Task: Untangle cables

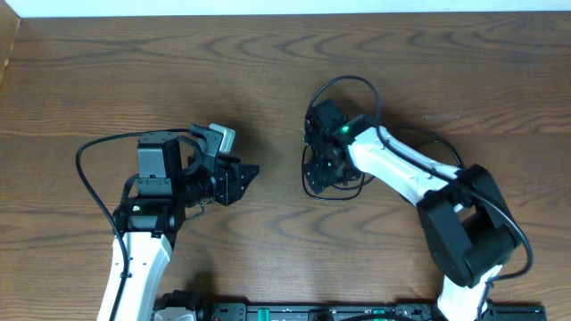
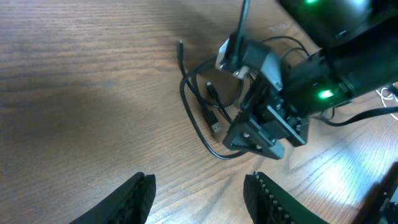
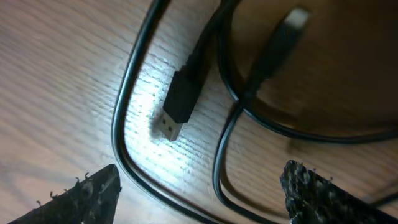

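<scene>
Tabletop (image 1: 89, 71): brown wood veneer, bold oval grain, matte with a soft sheen.

Black cables (image 3: 134, 62): thin, round, smooth rubbery sheath. They lie in a loose overlapping heap near the middle of the tabletop, a little to the right side. One open loop arcs toward the far edge. From overhead the right arm covers most of the heap, so the crossings cannot be counted.

USB plug (image 3: 179, 102): flat black rectangular body with a short metal tip, lying flat on the wood. A second plug (image 3: 292, 25) is blurred at the top of the right wrist view; its type is not readable.

Right gripper (image 1: 323, 174): black housing with a green light, white arm shell. It sits low over the heap, its fingers (image 3: 81, 199) spread wide with toothed dark pads. Cable strands and the plug lie between them on the wood, and nothing is clamped.

Left gripper (image 2: 199, 199): sits left of centre, aimed at the heap and near it without touching. Its ribbed black fingers stand parted and empty, and only their tips show in its own wrist view.

Thin white cord (image 2: 388, 93): only a sliver shows at the right frame edge, behind the right gripper, and the rest is cut off.
</scene>
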`<state>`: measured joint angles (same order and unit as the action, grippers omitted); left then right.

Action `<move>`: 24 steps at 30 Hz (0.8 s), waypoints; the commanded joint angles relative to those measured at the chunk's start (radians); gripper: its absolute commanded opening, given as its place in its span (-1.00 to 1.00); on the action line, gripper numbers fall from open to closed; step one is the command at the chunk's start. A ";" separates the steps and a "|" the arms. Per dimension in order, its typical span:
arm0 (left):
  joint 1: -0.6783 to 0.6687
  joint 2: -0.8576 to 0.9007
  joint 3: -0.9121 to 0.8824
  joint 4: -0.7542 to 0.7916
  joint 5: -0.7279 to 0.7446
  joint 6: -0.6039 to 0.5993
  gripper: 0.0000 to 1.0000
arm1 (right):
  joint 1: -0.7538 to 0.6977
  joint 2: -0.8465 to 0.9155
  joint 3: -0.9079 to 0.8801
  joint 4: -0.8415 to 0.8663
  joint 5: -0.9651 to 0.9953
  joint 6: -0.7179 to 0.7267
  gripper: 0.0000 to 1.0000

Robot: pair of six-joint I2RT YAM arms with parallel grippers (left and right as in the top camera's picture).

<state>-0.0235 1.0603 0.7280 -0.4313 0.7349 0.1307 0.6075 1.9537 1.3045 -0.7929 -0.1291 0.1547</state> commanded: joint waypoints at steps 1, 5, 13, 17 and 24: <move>-0.002 -0.003 -0.004 -0.003 0.016 0.008 0.02 | 0.022 0.024 0.008 0.001 -0.020 -0.014 0.57; -0.002 -0.003 -0.004 -0.003 0.016 0.008 0.03 | 0.035 0.029 0.008 0.009 -0.020 -0.014 0.58; -0.002 -0.003 -0.004 -0.003 0.013 0.008 0.03 | 0.042 0.029 0.008 0.022 -0.069 -0.013 0.69; -0.002 -0.003 -0.004 -0.010 0.013 0.007 0.02 | 0.042 0.029 0.008 0.019 -0.069 -0.016 0.71; -0.002 -0.003 -0.004 -0.018 0.014 0.007 0.02 | 0.045 0.029 0.008 0.014 -0.092 -0.040 0.69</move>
<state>-0.0235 1.0603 0.7280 -0.4454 0.7349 0.1314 0.6437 1.9751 1.3045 -0.7773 -0.1932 0.1402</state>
